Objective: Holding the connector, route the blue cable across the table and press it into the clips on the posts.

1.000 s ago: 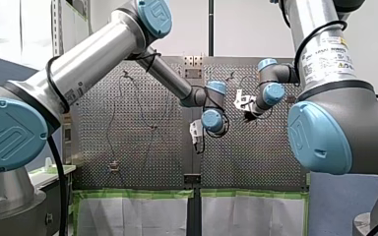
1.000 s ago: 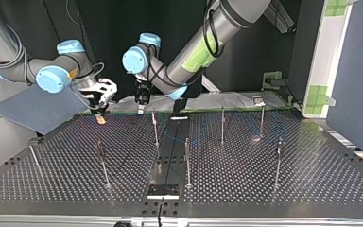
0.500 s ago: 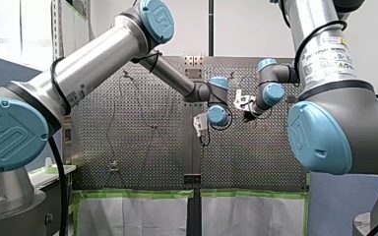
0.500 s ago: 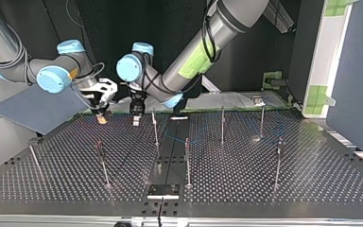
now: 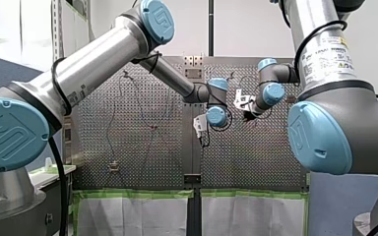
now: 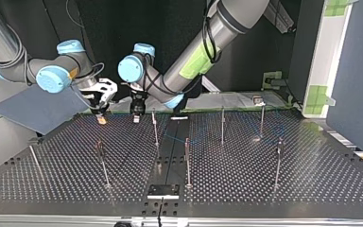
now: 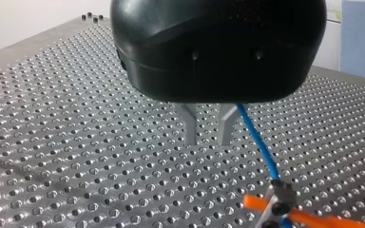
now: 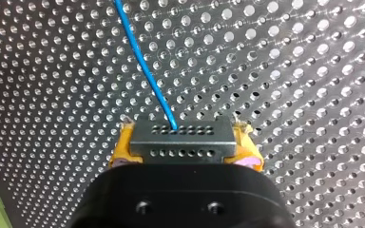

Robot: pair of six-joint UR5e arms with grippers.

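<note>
Right gripper (image 8: 185, 142): yellow pads (image 8: 122, 147) clamped on grey connector (image 8: 181, 137). Blue cable (image 8: 145, 66) leaves connector, crossing perforated table (image 8: 290, 71). Left gripper (image 7: 205, 130): metal fingers (image 7: 188, 126) narrowly parted, holding nothing, cable just beside

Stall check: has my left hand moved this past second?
Yes: in the top view my left hand went left and down, away from the nearest post toward my right hand.
</note>
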